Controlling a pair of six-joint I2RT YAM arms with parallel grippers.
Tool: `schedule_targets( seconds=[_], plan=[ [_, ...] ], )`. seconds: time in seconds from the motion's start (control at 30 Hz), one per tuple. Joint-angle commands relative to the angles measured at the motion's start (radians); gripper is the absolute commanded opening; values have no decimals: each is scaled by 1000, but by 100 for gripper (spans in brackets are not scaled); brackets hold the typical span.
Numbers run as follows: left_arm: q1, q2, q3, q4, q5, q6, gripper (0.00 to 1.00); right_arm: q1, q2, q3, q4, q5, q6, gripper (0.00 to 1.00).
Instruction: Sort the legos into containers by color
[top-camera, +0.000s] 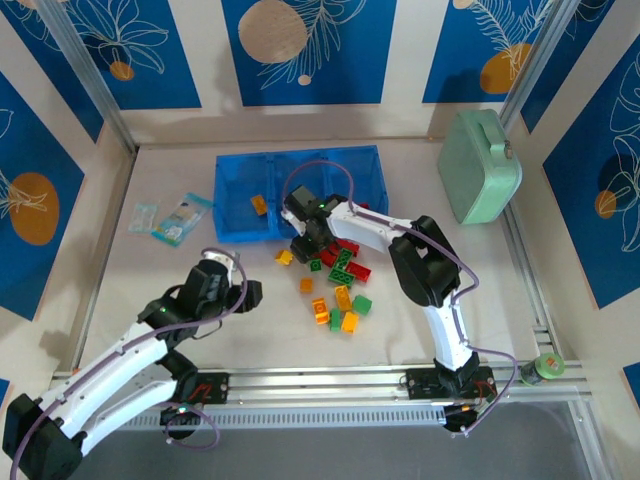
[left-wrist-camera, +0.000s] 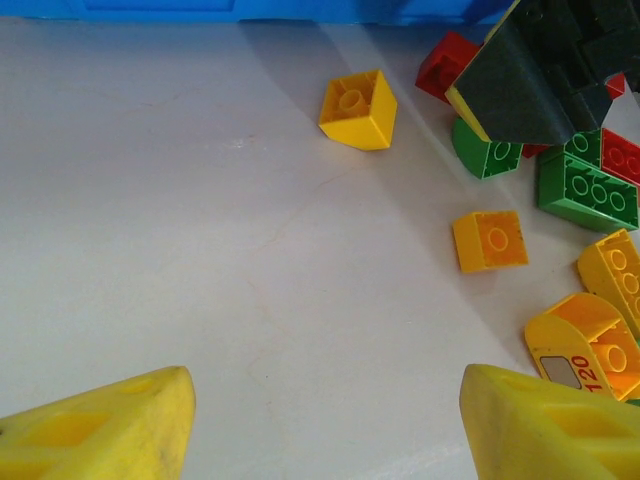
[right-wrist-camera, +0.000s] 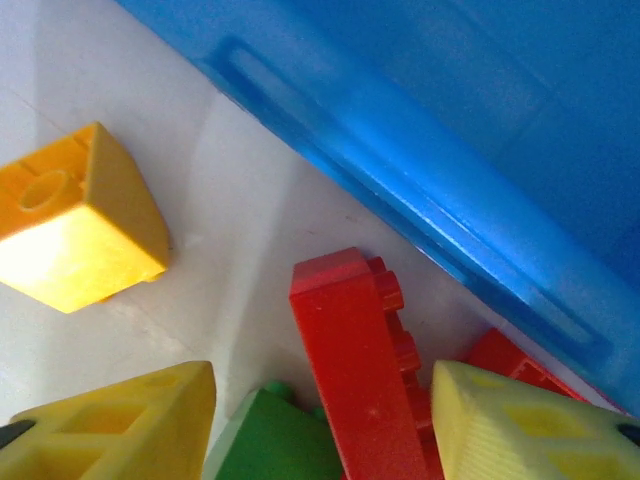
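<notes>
Spread right jaws straddle a red lego (right-wrist-camera: 345, 370) at the tray's (right-wrist-camera: 420, 195) 6 o'clock; left jaws gape over worktop (left-wrist-camera: 200, 250).

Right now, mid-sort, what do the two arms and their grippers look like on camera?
Both the left arm and right arm have white links with black joint housings; a thin purple cable loops along each. The left gripper and right gripper carry chunky yellow wedge-shaped plastic fingers with recessed pockets.
</notes>
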Motion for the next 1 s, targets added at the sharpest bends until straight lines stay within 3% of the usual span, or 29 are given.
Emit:
schedule_targets(
  seconds=[0.0,0.43,0.7,0.97],
  plan=[
    [-7,-11,-17,2,1,-18,70,10,33,17,-25,12,-11,56],
    [-7,-5,-17,15,9,-24,69,45,-35,1,-32,55,7,21],
    [-11,-2,-26,14,3,-17,68,28,-220,21,-81,131,77,19],
    [-33,43,-17,31,1,-2,68,-187,-275,42,-98,127,206,19]
  ],
)
